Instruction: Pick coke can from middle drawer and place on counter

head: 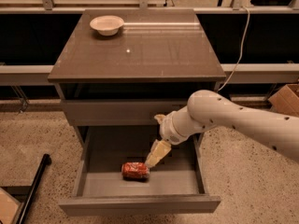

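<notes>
The coke can (135, 170), red with silvery ends, lies on its side on the floor of the open middle drawer (177, 183). My gripper (154, 158) reaches down into the drawer from the right, its cream fingertips (157, 153) just above and right of the can, close to touching its right end. The white arm (224, 120) crosses in front of the drawer's right side. The counter (140, 45) is the glossy brown top of the cabinet above.
A white bowl (107, 24) sits at the counter's back left. The drawer's front panel (140, 204) juts toward me. A black pole (32, 190) leans at lower left. A cardboard box (285, 99) stands at the right, on speckled floor.
</notes>
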